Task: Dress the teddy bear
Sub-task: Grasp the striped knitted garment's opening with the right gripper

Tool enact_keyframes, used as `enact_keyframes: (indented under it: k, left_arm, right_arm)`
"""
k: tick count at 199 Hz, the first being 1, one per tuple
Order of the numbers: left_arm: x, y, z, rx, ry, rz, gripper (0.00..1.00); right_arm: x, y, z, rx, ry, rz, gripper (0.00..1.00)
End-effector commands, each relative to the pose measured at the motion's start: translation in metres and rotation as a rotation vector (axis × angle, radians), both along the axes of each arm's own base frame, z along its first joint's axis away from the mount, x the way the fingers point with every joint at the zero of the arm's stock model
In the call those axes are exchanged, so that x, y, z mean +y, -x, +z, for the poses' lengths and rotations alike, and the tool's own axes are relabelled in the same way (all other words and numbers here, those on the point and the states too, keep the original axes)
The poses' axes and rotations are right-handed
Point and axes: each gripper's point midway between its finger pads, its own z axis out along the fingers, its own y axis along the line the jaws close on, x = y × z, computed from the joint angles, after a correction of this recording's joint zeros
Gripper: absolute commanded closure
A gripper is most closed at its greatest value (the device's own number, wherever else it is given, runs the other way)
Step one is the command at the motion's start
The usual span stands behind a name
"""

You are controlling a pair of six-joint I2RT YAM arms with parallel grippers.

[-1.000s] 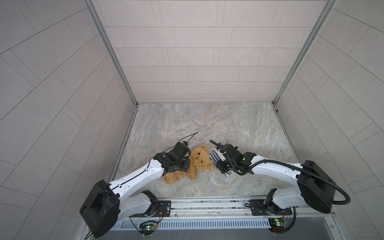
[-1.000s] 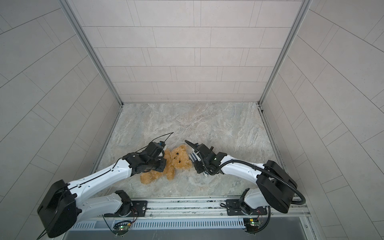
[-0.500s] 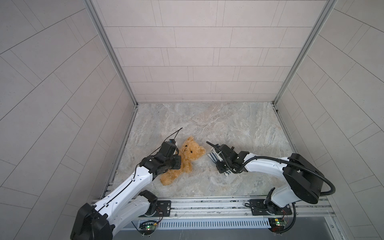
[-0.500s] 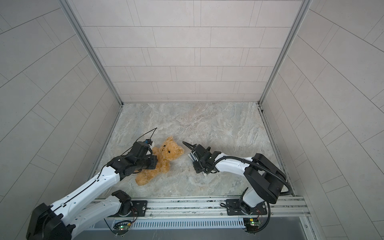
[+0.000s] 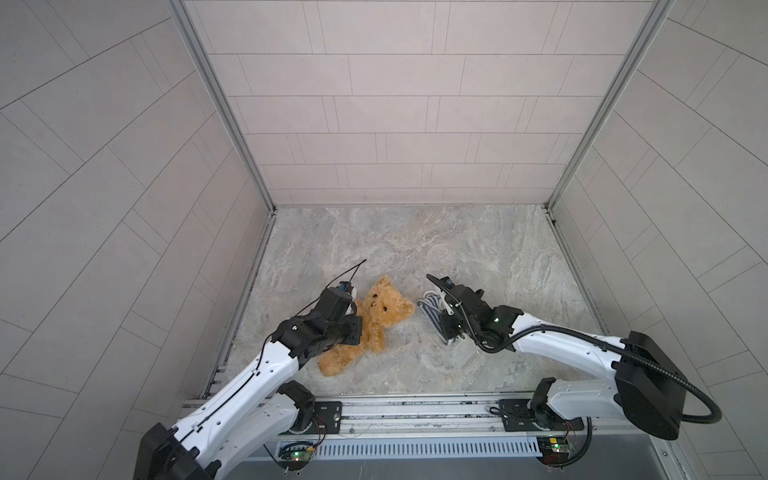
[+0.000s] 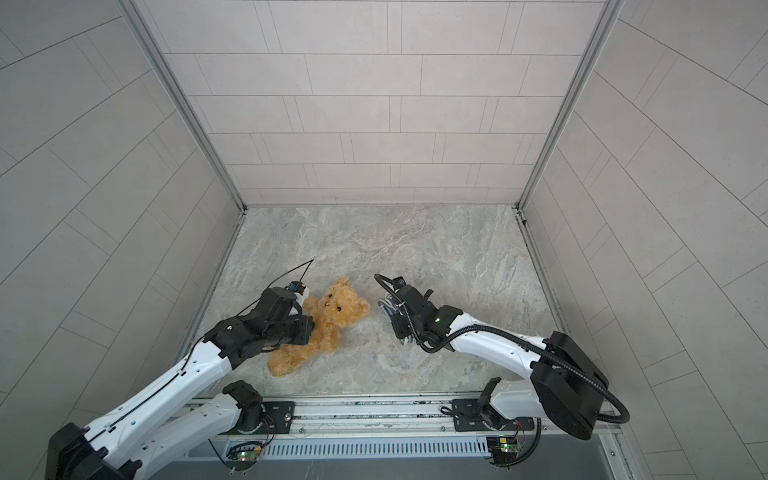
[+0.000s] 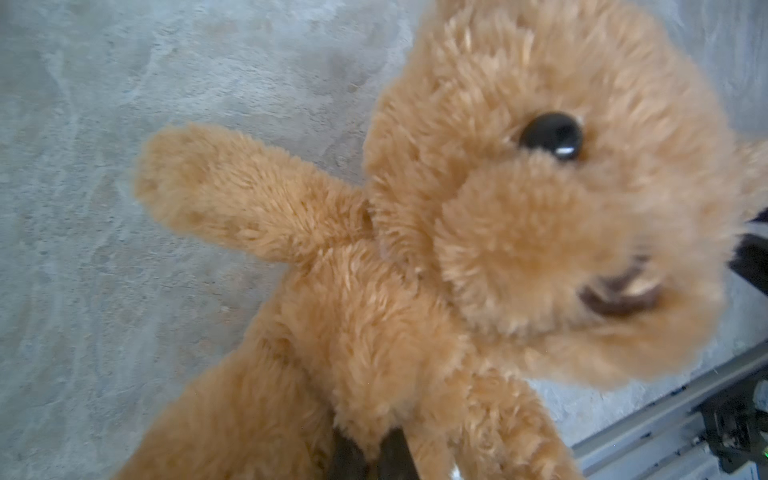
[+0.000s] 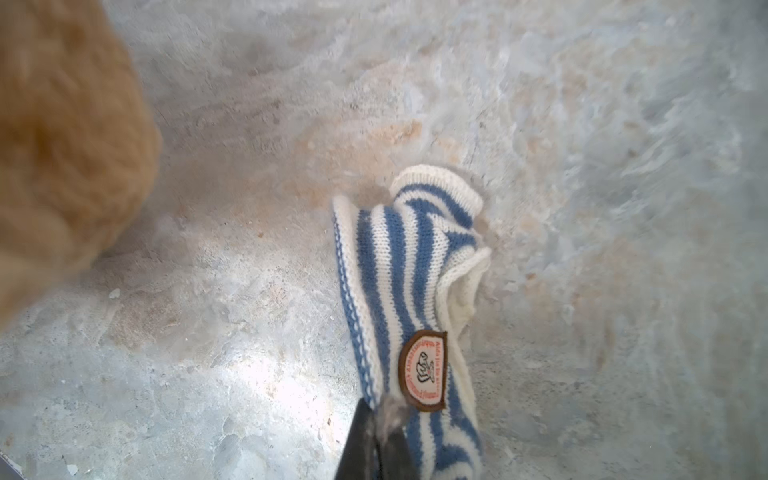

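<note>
1. Left hand (image 7: pixel 372 457): pressed together on the low belly fur of the fluffy golden-brown plush teddy bear (image 5: pixel 376 318), between its legs. The grip is judged firm.
2. Right hand (image 8: pixel 376 446): pinching the lower hem of the small blue-and-white striped knitted shirt (image 8: pixel 409 282), just beside its brown-rimmed oval badge (image 8: pixel 424 368). Whether one layer or both are caught cannot be told.
3. Bear's position: on its back, face up, on the grey marbled surface (image 5: pixel 415 241). It lies left of the middle and near the front edge, head toward the centre. The left hand sits at its lower body. The right hand is apart from it, past the head, with the shirt between.
4. Step in hand, as judged: bring the shirt's opening to the bear's head.
5. Recommendations:
   - Hold the bear's torso steady.
   - Lift the shirt clear of the surface so that the hem hangs open.
   - Approach the head crown-first, aligned with the body.
   - Avoid snagging the ears or the outstretched arm.
   - Re-pinch a single layer if the opening proves closed.
</note>
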Motion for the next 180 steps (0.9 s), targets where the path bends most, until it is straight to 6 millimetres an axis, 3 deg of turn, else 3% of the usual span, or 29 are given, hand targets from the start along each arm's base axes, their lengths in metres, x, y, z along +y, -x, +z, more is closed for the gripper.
enact_keyframes:
  k: [1, 43, 47, 64, 131, 180]
  left_arm:
    - [-0.022, 0.013, 0.014, -0.005, 0.034, -0.098, 1.00]
    - [-0.050, 0.048, 0.002, 0.071, 0.030, -0.270, 1.00]
    - [-0.052, 0.051, 0.001, 0.079, 0.025, -0.284, 1.00]
    - [-0.056, 0.059, -0.006, 0.109, -0.021, -0.326, 1.00]
    - [-0.075, 0.057, -0.015, 0.148, -0.072, -0.386, 1.00]
    - [-0.075, 0.056, -0.029, 0.177, -0.126, -0.400, 1.00]
  right_arm:
    - [-0.010, -0.004, 0.002, -0.070, 0.040, -0.006, 1.00]
    - [-0.004, -0.003, 0.017, -0.148, 0.009, 0.071, 1.00]
    - [-0.008, 0.002, 0.009, -0.135, 0.018, 0.081, 1.00]
    - [-0.002, 0.005, 0.014, -0.164, -0.018, 0.124, 1.00]
    - [0.008, 0.021, 0.023, -0.201, -0.118, 0.217, 1.00]
    - [0.013, 0.027, 0.032, -0.223, -0.152, 0.251, 1.00]
